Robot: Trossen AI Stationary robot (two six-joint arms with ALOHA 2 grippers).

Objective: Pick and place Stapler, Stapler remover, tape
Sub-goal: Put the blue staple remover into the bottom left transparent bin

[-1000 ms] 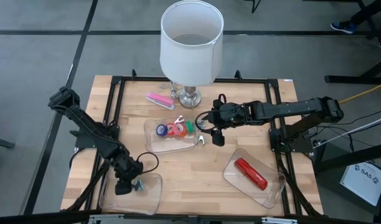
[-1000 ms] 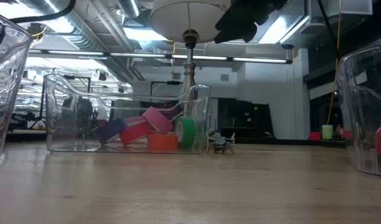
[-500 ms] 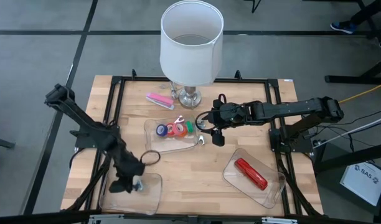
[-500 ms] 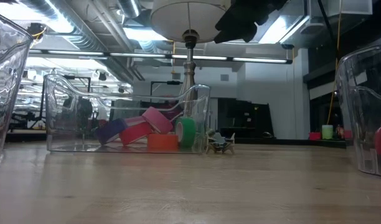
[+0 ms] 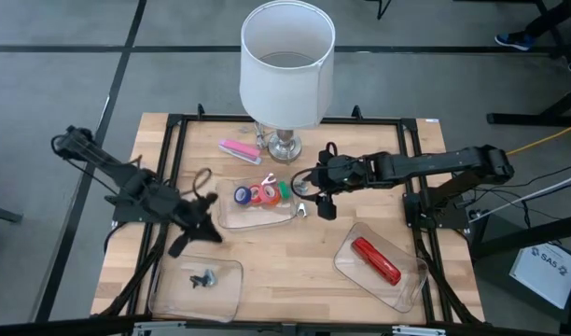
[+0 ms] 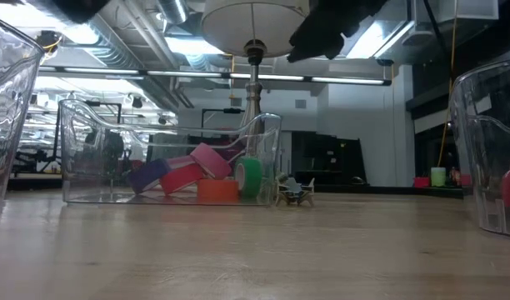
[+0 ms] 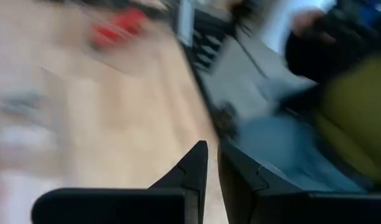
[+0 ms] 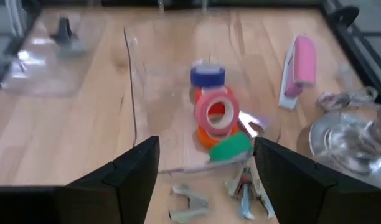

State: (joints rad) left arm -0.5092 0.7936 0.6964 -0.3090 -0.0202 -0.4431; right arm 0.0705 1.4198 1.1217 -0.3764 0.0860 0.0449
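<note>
Beside the tape tray [image 5: 231,217], on its side away from the lamp [image 5: 285,65], your left gripper [image 5: 194,227] hangs over bare table with nothing between its fingers; the left wrist view shows them nearly closed, a thin slit between them. Across the tape tray, your right gripper [image 5: 323,202] hovers with its fingers spread wide and empty, well above the loose remover [image 5: 301,211].

Handling, as a judgement: the next pick looks like that loose remover or the pink stapler [image 5: 240,149].
- Bring the right gripper straight down on the remover; it sits close to the tray wall, so keep the fingers off the plastic.
- Take the pink stapler across its narrow width, not lengthwise.
- Keep the left arm clear of the tape tray while the right one works.

Count:
- Staplers, 2: the pink one on the table beside the lamp base; a red stapler [image 5: 375,260] in the right tray [image 5: 411,285].
- Staple removers, at least 3 seen from above: the loose one; one by the tapes in the tape tray; a dark one [image 5: 204,278] in the left tray [image 5: 228,297] (the right wrist view hints at more metal pieces, unclear).
- Tape rolls [image 8: 216,109], 5: blue-purple, red, orange, green, pink, all in the tape tray.
</note>
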